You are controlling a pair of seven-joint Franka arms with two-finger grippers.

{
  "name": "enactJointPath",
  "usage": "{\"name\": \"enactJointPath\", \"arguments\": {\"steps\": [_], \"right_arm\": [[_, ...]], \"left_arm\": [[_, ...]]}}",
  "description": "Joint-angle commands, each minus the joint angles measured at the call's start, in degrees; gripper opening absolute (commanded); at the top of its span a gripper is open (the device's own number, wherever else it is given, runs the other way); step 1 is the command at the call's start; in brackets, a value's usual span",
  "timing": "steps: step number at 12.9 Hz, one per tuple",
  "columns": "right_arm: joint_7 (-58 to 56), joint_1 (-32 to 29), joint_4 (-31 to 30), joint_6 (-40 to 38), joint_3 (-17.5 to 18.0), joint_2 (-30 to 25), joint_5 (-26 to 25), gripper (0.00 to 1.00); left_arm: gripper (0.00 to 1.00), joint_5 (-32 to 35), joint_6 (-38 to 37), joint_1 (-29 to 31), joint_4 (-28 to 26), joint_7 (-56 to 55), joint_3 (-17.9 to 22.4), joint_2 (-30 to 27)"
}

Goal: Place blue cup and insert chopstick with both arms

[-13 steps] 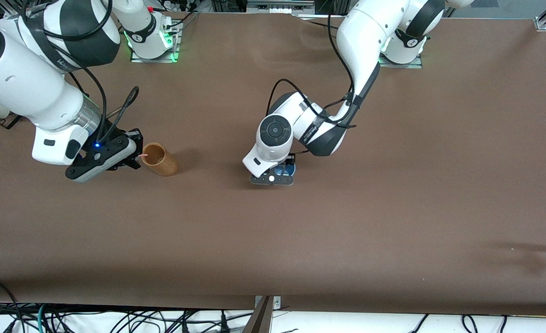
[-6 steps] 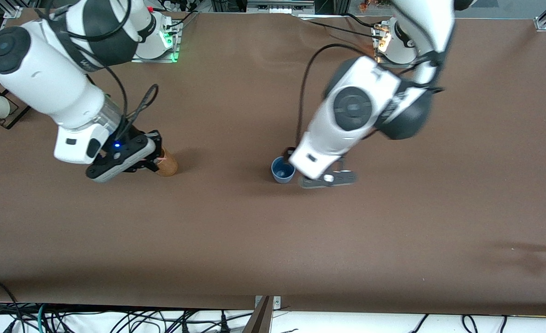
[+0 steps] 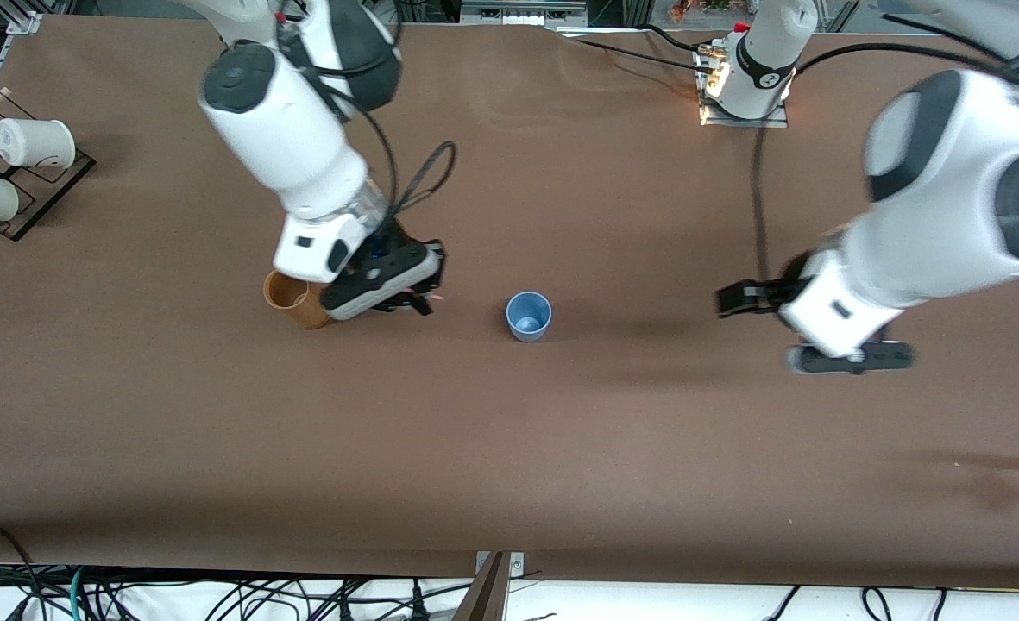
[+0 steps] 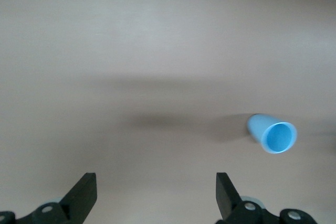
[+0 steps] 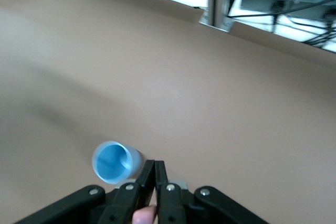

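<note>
Here, in the front view: standing upright on the brown table (image 3: 561, 448), open end up, the blue cup (image 3: 528, 316), mid-table. Hanging over bare table between the tan holder (image 3: 289, 298) and the cup, the right gripper (image 3: 421, 299), jaws pinched shut on the chopstick (image 3: 434, 297), only a pinkish tip peeking out. Hanging over bare table toward the left arm's end, well apart from the cup, the left gripper (image 3: 807, 332), jaws spread wide, gripping nothing. Sitting in a rack at the right arm's end, two white cups (image 3: 34, 143).

Left wrist view: showing both fingers (image 4: 83, 196) splayed apart over bare table, cup (image 4: 275, 135) off to one side.

Right wrist view: showing fingers (image 5: 153, 179) pressed together, cup (image 5: 113, 161) just beside them below, pale chopstick end (image 5: 145, 215) poking out between.
</note>
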Motion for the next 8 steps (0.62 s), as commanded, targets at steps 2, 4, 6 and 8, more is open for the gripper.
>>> {"name": "enactJointPath", "arguments": {"steps": [2, 4, 6, 8], "right_arm": [[11.86, 5.06, 1.97, 9.18, -0.43, 5.98, -3.45, 0.0], [16.09, 6.83, 3.46, 10.69, -0.69, 8.88, -6.52, 0.0], [16.81, 6.84, 4.35, 10.78, -0.61, 10.39, -7.5, 0.0], [16.81, 7.54, 4.35, 11.22, -0.69, 11.0, -7.59, 0.0]], "left_arm": [[1.0, -0.54, -0.74, 10.91, -7.63, 13.16, -0.53, -6.37], [1.0, 0.33, -0.74, 15.22, -11.92, 19.06, -0.53, -10.31], [1.0, 4.27, -0.83, 15.77, -15.35, 20.58, -0.53, -15.32], [1.0, 7.45, -0.92, 15.06, -19.12, 20.15, -1.06, -19.72]]}}
